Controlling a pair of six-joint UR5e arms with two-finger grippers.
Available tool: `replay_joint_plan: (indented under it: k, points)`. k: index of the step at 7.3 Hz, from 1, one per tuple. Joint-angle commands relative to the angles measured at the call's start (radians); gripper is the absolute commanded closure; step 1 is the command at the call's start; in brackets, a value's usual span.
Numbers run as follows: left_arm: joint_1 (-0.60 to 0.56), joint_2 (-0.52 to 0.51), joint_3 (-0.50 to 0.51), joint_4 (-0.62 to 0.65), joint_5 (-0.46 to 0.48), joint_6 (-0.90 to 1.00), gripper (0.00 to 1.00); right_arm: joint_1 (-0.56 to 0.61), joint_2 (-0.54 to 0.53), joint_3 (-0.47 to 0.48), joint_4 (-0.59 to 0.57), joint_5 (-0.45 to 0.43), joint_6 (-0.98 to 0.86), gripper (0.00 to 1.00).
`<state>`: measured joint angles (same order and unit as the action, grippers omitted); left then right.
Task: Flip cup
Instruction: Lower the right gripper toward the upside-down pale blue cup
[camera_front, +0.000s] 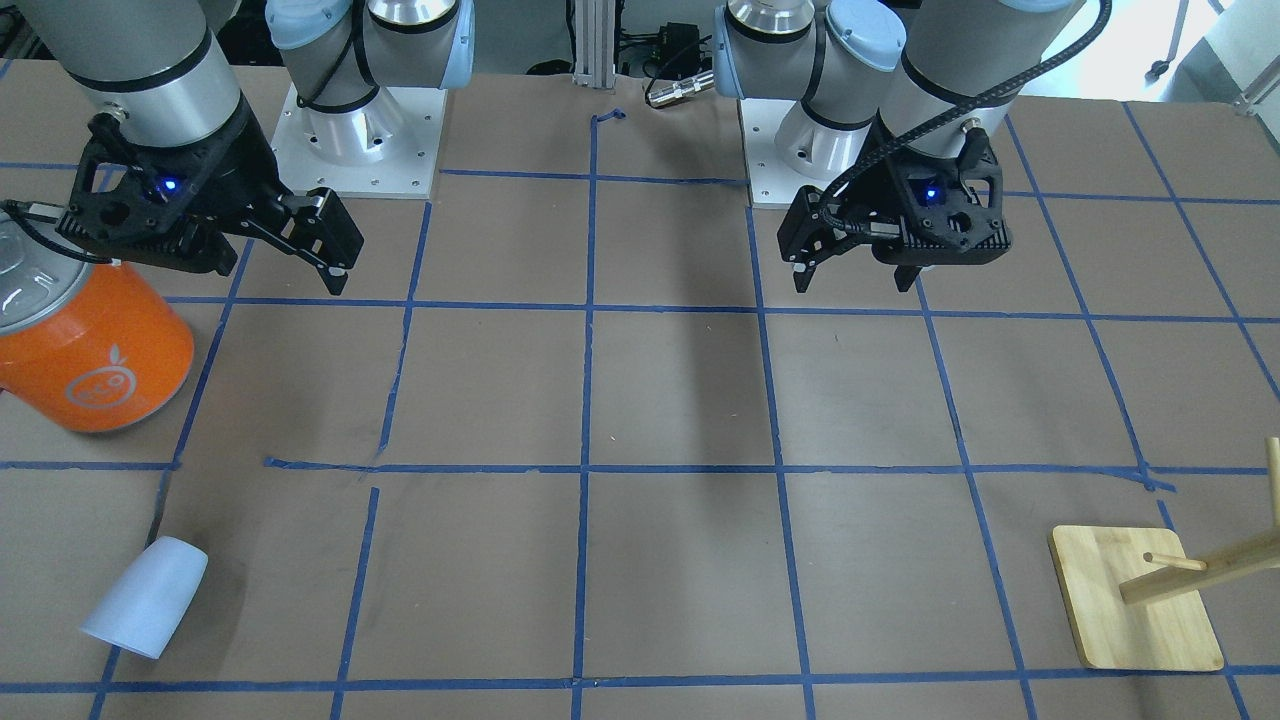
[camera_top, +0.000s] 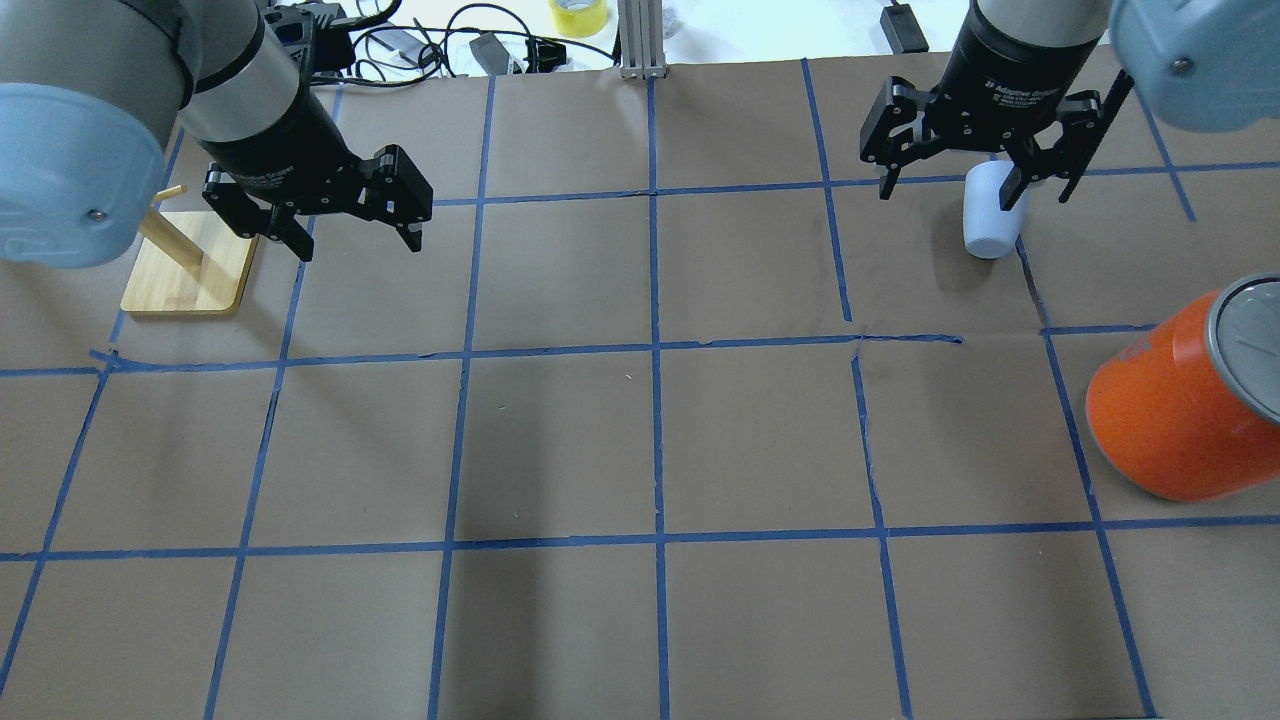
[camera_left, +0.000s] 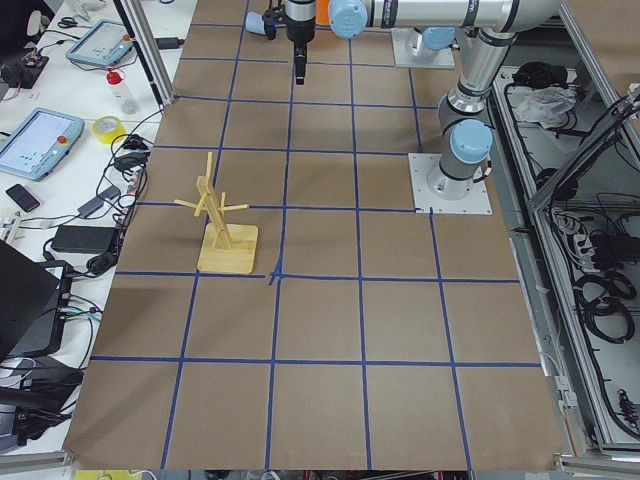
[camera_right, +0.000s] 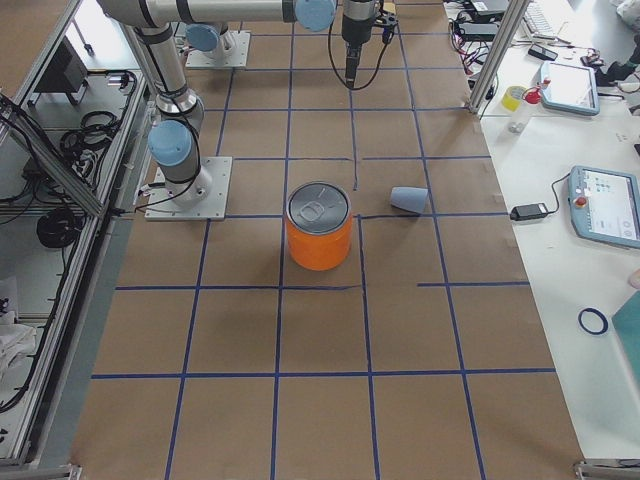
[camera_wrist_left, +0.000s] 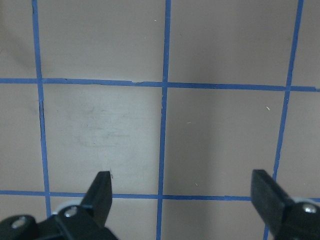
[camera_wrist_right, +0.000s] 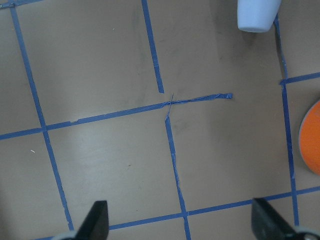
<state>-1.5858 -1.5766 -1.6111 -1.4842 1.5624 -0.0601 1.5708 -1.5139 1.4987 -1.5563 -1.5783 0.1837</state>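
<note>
The pale blue-white cup (camera_front: 145, 598) lies on its side on the brown table, near the table edge far from the robot, on the robot's right. It also shows in the overhead view (camera_top: 990, 215) and at the top edge of the right wrist view (camera_wrist_right: 257, 15). My right gripper (camera_top: 972, 190) is open and empty, held high above the table; the cup lies beyond its fingers. My left gripper (camera_top: 358, 240) is open and empty, over bare table, far from the cup. Both wrist views show spread fingers (camera_wrist_left: 102, 187) (camera_wrist_right: 97, 220).
A large orange can (camera_front: 95, 350) with a silver top stands near the cup, on the robot's side of it, below the right arm. A wooden peg rack (camera_top: 190, 270) on a flat base stands on the left side. Blue tape lines grid the table.
</note>
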Motion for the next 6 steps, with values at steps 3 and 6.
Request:
replay_joint_plan:
  k: [3,6]
  points:
    - [0.000,0.003,-0.003,-0.001,-0.001,0.000,0.00,0.000,0.001,0.000,-0.001,0.004,0.003,0.00]
    - [0.000,0.003,-0.004,-0.001,-0.001,-0.003,0.00,0.000,0.009,-0.002,-0.002,-0.002,0.003,0.00]
